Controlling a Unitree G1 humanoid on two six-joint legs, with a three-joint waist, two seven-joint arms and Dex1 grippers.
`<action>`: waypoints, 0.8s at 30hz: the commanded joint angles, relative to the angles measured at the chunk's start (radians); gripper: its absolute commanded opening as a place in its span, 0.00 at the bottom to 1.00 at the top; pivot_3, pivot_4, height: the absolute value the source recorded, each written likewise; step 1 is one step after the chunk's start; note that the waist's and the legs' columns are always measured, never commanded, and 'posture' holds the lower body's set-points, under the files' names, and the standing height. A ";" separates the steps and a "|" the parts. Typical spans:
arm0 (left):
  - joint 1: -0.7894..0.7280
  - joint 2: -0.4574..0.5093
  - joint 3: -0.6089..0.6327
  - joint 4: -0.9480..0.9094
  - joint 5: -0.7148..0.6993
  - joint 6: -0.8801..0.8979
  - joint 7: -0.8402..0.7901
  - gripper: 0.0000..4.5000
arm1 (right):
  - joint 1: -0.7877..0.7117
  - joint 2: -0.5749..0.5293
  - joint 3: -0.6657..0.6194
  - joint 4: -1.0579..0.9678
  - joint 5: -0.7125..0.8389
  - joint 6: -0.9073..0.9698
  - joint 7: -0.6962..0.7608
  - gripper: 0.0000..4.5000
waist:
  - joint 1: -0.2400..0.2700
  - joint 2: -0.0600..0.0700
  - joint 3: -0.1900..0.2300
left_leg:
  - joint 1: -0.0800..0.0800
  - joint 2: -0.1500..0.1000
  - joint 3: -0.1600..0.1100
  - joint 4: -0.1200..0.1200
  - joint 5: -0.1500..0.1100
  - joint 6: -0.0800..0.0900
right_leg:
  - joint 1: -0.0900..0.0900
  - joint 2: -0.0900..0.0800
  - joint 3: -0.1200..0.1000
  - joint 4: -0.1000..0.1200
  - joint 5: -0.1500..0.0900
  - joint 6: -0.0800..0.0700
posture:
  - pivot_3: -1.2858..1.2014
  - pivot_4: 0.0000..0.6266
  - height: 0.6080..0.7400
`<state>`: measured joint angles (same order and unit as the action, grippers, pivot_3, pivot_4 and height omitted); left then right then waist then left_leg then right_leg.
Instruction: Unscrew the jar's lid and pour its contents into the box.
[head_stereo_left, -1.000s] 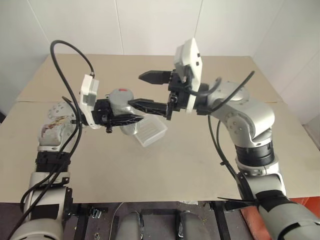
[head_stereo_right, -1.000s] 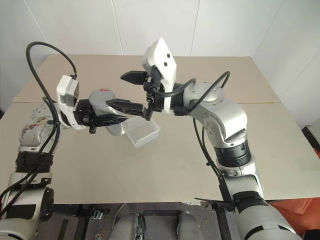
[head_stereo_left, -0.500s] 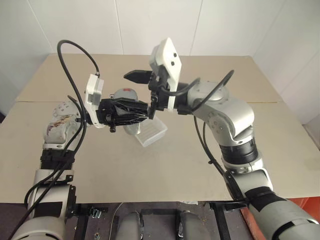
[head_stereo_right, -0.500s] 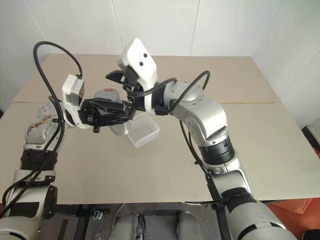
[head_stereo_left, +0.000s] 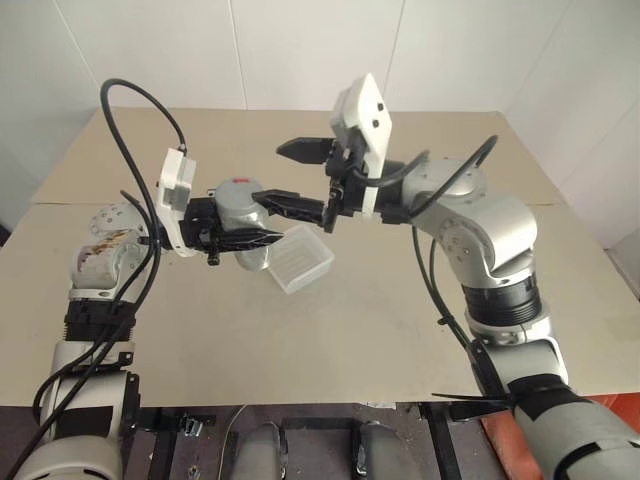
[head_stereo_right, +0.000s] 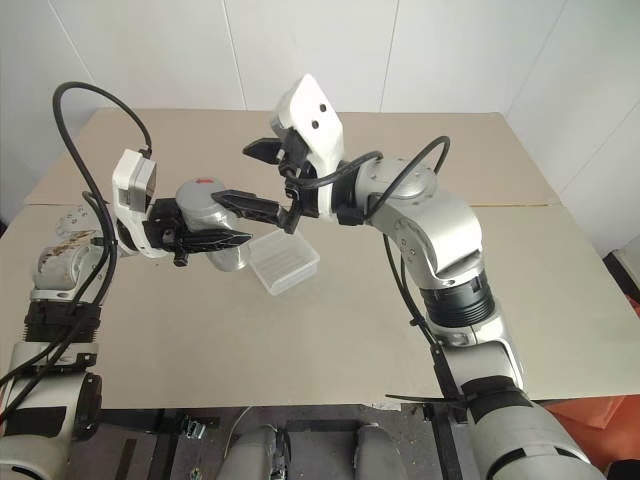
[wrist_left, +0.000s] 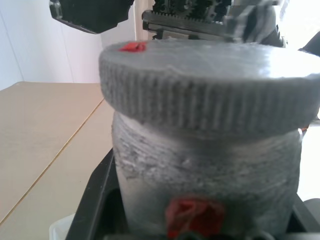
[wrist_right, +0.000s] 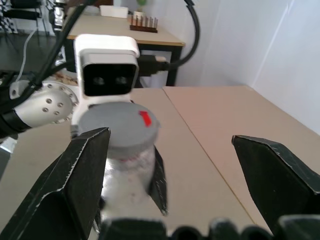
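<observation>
Jar (head_stereo_left: 243, 215) clamped upright in left pincer (head_stereo_left: 262, 238), lid (wrist_left: 210, 85) on, right pincer (head_stereo_left: 290, 178) spread wide beside lid, box (head_stereo_left: 296, 258) on bench (head_stereo_left: 330, 330) just right.

A beige table (head_stereo_left: 360, 330) is carrying the scene, made of two boards meeting at a seam running across it. The box (head_stereo_left: 300, 262), a small translucent white tub, is sitting on the near board toward the middle, looking slightly tilted. The tabletop is backing onto white walls.
</observation>
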<state>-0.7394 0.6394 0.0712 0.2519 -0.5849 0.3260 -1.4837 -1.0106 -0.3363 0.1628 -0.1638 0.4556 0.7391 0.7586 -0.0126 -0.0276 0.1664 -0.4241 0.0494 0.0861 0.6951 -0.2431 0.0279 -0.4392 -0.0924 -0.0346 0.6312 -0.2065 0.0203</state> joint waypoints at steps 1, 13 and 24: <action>-0.022 0.007 0.028 -0.016 -0.014 -0.019 -0.008 0.43 | -0.011 0.001 -0.051 -0.051 0.054 0.011 0.011 0.99 | 0.000 0.000 0.000 | 0.000 0.000 0.000 0.000 0.000 0.000 | 0.000 0.000 0.000 0.000 0.000 0.000 | 0.52 0.24 1.00; -0.047 -0.043 -0.001 0.006 0.001 -0.031 -0.008 0.43 | -0.045 0.104 0.057 -0.044 0.031 -0.002 -0.022 0.99 | -0.001 0.000 0.000 | 0.000 0.000 0.000 0.000 0.000 0.000 | 0.000 0.000 0.000 0.000 0.000 0.000 | 0.52 0.24 1.00; -0.037 -0.027 0.011 -0.017 -0.004 -0.019 -0.011 0.43 | -0.067 0.141 0.033 0.051 -0.023 -0.038 -0.033 0.99 | 0.000 0.000 0.000 | 0.000 0.000 0.000 0.000 0.000 0.000 | 0.000 0.000 0.000 0.001 0.000 0.000 | 0.52 0.24 1.00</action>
<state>-0.7714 0.5967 0.0616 0.2658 -0.5756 0.3077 -1.4888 -1.0585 -0.1913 0.2362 -0.0901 0.4253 0.7272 0.7256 -0.0129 -0.0276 0.1664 -0.4244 0.0495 0.0859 0.6951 -0.2431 0.0278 -0.4391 -0.0924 -0.0347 0.6320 -0.2065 0.0203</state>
